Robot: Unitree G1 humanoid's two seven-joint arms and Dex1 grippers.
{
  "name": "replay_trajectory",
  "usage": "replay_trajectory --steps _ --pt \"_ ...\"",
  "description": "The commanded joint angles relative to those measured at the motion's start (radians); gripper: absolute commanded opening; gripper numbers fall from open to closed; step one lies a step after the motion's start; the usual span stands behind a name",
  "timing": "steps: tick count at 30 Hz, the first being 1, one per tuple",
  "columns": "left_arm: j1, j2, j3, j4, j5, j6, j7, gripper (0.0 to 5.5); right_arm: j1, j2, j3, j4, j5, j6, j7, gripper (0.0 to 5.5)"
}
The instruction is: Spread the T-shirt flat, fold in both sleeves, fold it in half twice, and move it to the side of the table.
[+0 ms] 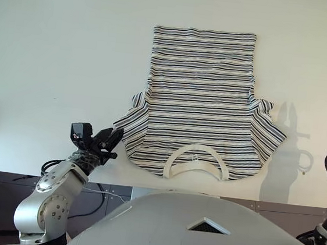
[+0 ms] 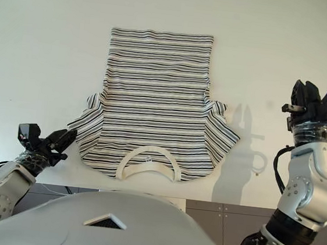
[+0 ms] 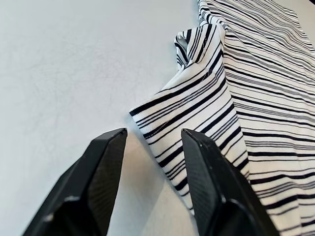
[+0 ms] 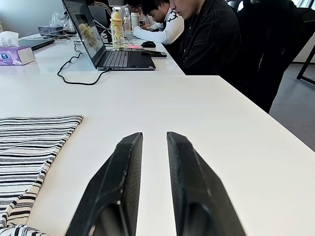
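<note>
White table had the striped T-shirt spread flat mid-table, collar toward the robot. Left gripper sat just beside its left sleeve; the wrist cam showed jaws apart, empty. Right gripper hung well off to the shirt's right, jaws narrowly parted, with a laptop in the background.
</note>
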Motion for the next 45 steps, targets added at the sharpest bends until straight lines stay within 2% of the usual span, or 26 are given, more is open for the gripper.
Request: replay_trajectory --steps 1,12,17,23,29,38,43,45 --pt "-0.024 -0.013 0.008 0.052 -0.02 0.047 0.034 1.8 -0.023 -0.007 0.018 0.011 -0.017 -0.003 0.003 0.9" --pt "-0.049 -0.001 0.002 0.045 -0.061 0.032 0.026 0.14 -0.046 0.004 0.039 0.021 -0.042 -0.006 -0.006 0.9" --pt "-0.045 0.034 0.009 0.005 -0.068 0.002 -0.013 0.14 -0.044 0.014 0.04 0.019 -0.048 -0.008 -0.014 0.9" --pt "-0.097 0.112 -0.049 -0.128 -0.062 -0.051 -0.087 0.14 -0.017 0.037 0.04 -0.006 -0.054 -0.012 -0.031 0.9" --pt "-0.23 0.245 -0.211 -0.141 -0.021 -0.013 -0.158 0.14 -0.037 0.058 0.071 0.008 -0.068 -0.014 -0.041 0.9" --pt "-0.443 0.452 -0.53 -0.075 0.177 -0.024 -0.313 0.14 -0.092 0.062 0.116 0.044 -0.077 -0.013 -0.042 0.9" --pt "-0.541 0.435 -0.562 -0.004 0.203 -0.006 -0.323 0.14 -0.101 0.064 0.129 0.054 -0.082 -0.015 -0.045 0.9" --pt "-0.575 0.409 -0.547 0.022 0.19 0.005 -0.314 0.53 -0.1 0.063 0.131 0.057 -0.083 -0.017 -0.044 0.9"
